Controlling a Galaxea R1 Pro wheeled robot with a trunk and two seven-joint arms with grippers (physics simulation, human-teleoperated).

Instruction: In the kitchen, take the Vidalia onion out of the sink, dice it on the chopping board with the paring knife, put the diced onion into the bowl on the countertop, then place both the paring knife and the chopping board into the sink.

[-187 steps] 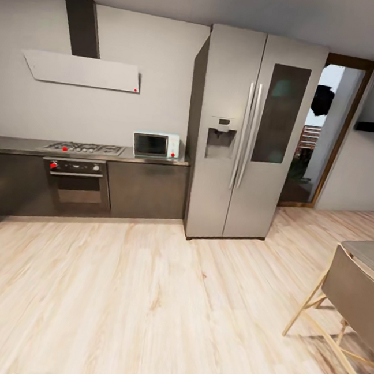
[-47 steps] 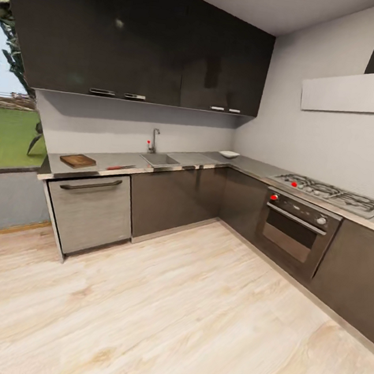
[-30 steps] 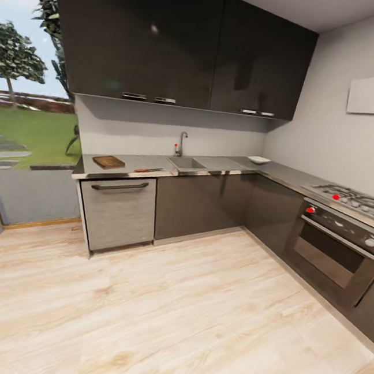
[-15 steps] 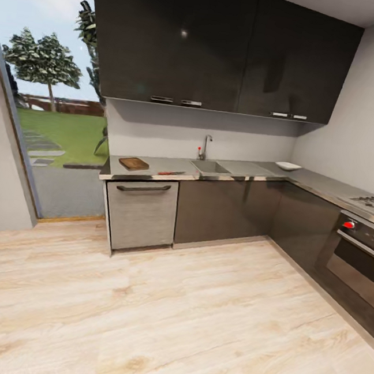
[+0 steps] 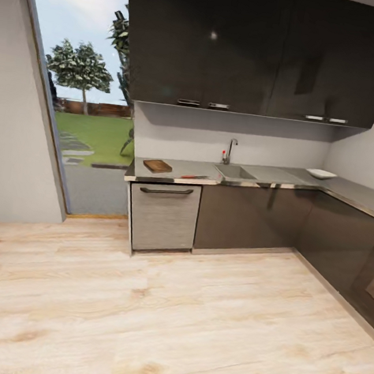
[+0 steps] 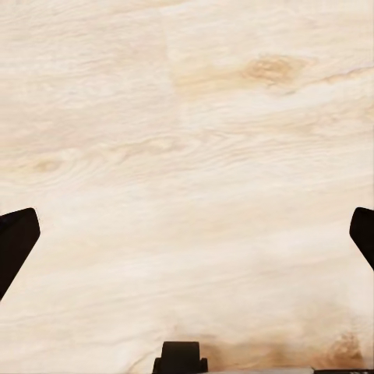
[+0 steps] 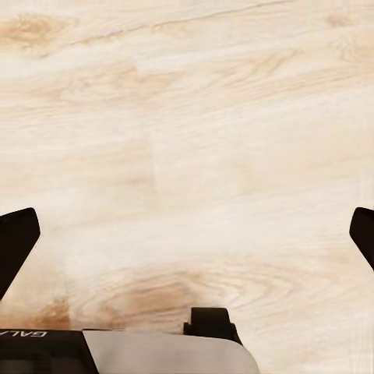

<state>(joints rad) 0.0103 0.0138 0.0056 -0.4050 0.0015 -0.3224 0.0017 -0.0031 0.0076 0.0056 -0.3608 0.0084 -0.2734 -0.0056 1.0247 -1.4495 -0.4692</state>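
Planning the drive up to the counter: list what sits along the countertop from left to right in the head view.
chopping board → paring knife → sink → bowl

Pale wood floor (image 5: 194, 327) — dark cabinets (image 5: 255, 49) — garden window (image 5: 81, 93).

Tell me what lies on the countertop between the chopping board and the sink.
Only the paring knife lies between them, near the front edge of the countertop, apart from the chopping board and short of the sink. Nothing else visible blocks that stretch.
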